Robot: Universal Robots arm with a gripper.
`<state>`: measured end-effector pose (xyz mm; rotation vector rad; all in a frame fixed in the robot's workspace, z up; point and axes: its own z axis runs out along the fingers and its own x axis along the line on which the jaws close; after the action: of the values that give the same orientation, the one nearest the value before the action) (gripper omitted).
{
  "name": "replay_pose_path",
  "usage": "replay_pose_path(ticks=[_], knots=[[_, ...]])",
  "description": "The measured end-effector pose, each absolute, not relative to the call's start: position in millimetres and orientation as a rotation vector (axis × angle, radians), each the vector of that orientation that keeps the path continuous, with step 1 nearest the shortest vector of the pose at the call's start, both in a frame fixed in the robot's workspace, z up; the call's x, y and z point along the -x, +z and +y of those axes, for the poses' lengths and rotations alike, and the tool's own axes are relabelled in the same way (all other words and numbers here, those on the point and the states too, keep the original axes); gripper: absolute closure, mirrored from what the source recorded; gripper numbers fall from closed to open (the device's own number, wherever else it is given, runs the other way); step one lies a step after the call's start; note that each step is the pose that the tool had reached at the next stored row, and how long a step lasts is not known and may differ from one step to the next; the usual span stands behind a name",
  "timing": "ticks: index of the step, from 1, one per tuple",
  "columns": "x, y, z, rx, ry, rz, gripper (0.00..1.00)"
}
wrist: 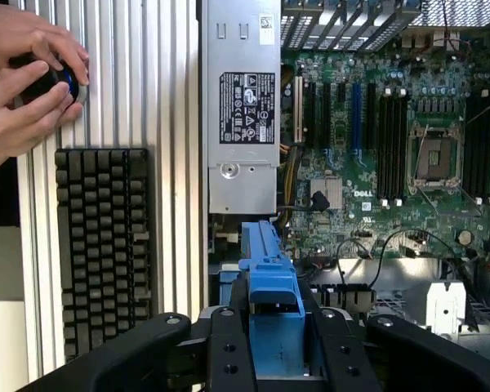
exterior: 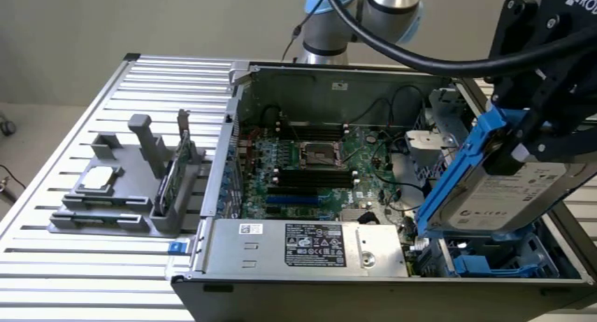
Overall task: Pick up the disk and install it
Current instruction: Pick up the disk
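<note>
Ribbed aluminium tabletop runs under everything, with a plain pale wall behind. My gripper is clamped on the disk. My black fingers press on either side of its blue rail, so the silver drive hangs tilted from me with its white label facing outward. Directly beneath it is the corner bay of the open computer case, where a bare blue bracket lies. I cannot tell whether the disk's lower edge has entered that bay. Just beside the bay sits the grey power supply with its black label. Past that is the green motherboard, with its square processor socket and rows of black slots. Well away from me, outside the case, a grey holder stands on the table with a small silver chip lying on it. On the table along the power supply's side of the case lies a black keyboard. Next to it a person's hands close around a dark round object with a blue part.
</note>
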<state>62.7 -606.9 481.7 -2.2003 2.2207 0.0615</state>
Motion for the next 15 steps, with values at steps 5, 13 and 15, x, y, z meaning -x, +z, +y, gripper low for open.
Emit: replay_pose_path(ticks=[5,13,15], knots=[[-85,480,-607,2.201,0.060,2.221,0.67],[-112,470,-606,2.207,0.046,2.228,0.67],[-114,467,-604,2.209,0.042,2.230,0.67]])
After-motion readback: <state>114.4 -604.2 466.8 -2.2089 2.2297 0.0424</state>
